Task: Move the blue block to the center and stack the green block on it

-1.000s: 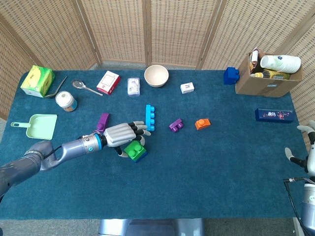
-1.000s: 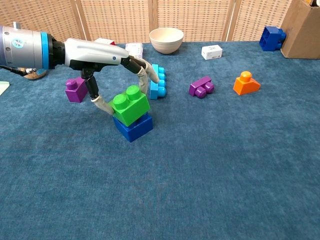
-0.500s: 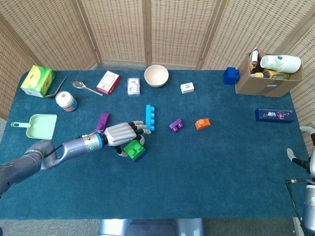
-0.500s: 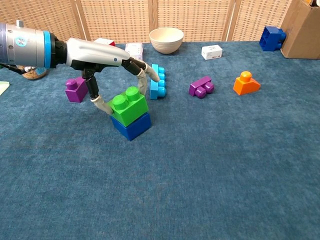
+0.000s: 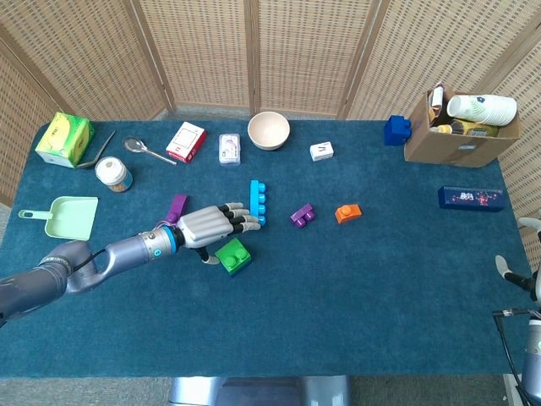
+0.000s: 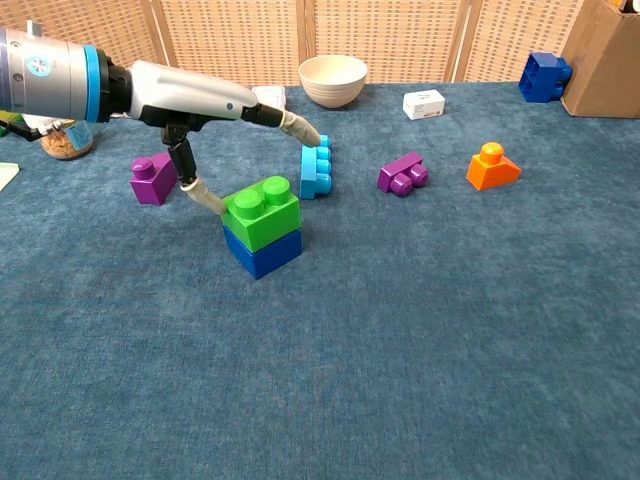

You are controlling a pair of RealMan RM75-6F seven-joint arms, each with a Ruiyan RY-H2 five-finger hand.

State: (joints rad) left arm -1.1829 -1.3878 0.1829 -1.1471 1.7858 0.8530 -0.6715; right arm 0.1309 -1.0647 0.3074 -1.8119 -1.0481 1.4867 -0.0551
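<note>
The green block [image 6: 262, 211] sits squarely on top of the blue block [image 6: 263, 252], the 2 forming a small tower on the desk [image 6: 420, 340], a little left of its middle in the head view. Just behind the tower lies a light blue brick [image 6: 316, 167], with a purple block [image 6: 153, 179] off to one side and a purple piece [image 6: 403, 172] and an orange piece [image 6: 492, 166] to the other.

The left hand [image 5: 205, 228] hovers beside and above the tower with its fingers [image 6: 297, 127] spread wide and holding nothing. The thumb appears to touch the green block's side, while the other fingers stand clear over the light blue brick.

The right hand [image 5: 526, 272] shows only at the desk's right edge, well away from the blocks; whether its fingers are open cannot be told.

The stacking looks done. What seems left is for the left hand to draw clear without nudging the tower.
</note>
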